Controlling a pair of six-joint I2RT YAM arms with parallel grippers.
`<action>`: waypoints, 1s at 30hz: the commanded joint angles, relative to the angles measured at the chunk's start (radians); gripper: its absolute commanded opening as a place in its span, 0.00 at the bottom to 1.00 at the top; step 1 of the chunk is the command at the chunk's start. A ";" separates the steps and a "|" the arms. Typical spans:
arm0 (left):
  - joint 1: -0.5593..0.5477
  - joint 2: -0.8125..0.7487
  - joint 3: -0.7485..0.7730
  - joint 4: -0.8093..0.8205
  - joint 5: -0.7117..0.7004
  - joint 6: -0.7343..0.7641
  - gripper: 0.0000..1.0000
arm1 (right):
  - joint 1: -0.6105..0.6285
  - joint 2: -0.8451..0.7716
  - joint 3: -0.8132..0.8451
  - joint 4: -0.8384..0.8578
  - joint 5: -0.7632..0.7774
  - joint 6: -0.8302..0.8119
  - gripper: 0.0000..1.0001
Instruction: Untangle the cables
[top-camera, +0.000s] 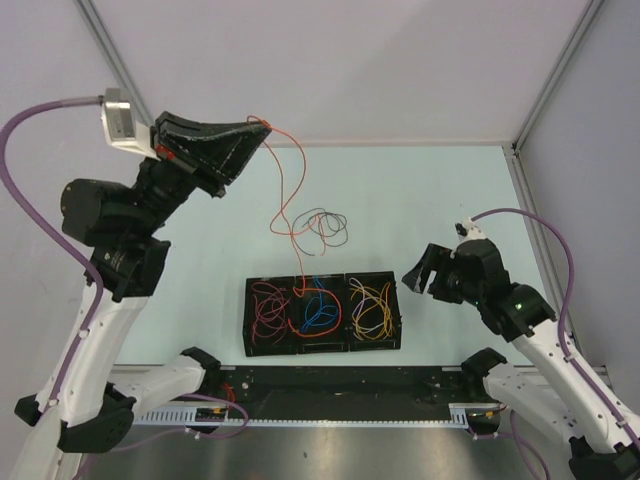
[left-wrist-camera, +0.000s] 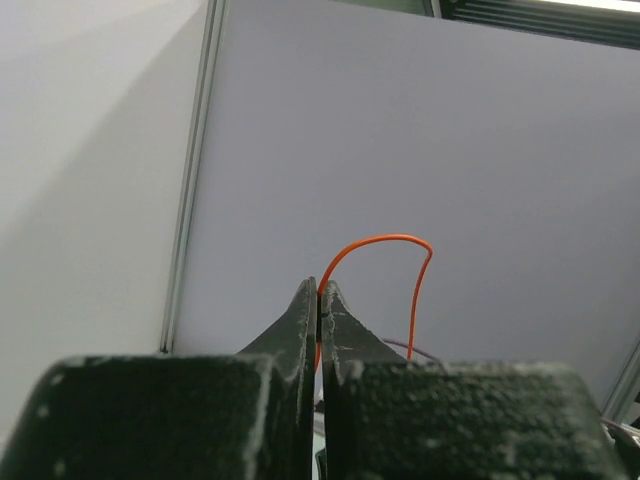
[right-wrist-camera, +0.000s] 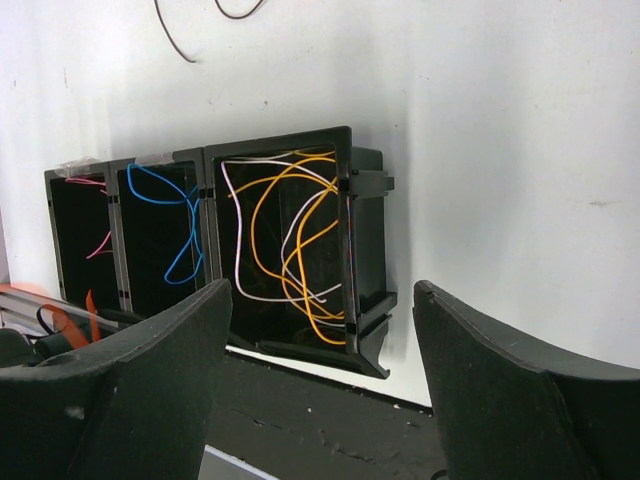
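Cables (top-camera: 318, 312) lie mostly in a black three-bay tray (top-camera: 248, 318) at the near middle of the desk (top-camera: 430, 190), with one strand lifted out. At far left, the left end effector (top-camera: 262, 126) is raised high over the desk's far side, its fingers pressed together on the orange cable (top-camera: 284, 196). The left wrist view shows that strand arching out from between the closed tips. It hangs in loose bends down to the tray's middle bay, where its lower end mixes with blue wire (top-camera: 320, 316). Just beside its drop, a dark cable (top-camera: 322, 227) lies looped on the desk beyond the tray.

To do this step well, I judge the pull should be slow and straight away from the tray, watching whether the blue wire rises with the orange. If it does, the free arm would need to pin it down.

The left bay holds pinkish-red wires (top-camera: 267, 308), and the right bay holds yellow and white wires (top-camera: 372, 312). At right, the right end effector (top-camera: 415, 272) hovers just beside the tray's right end, fingers spread wide and holding nothing.

Whether orange and blue are knotted or merely overlaid cannot be told, because the strands are too fine from above. Nor can I tell whether the dark loop touches the orange strand. The right wrist view shows all three bays.
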 joint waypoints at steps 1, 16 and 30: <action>-0.009 -0.051 -0.123 0.070 -0.029 -0.011 0.00 | 0.002 -0.008 -0.008 0.005 0.005 0.002 0.78; -0.049 -0.119 -0.434 0.152 -0.081 -0.061 0.00 | 0.002 0.007 -0.017 0.020 0.005 0.007 0.78; -0.282 -0.249 -0.627 -0.101 -0.391 0.038 0.00 | 0.005 0.026 -0.026 0.045 -0.012 0.005 0.77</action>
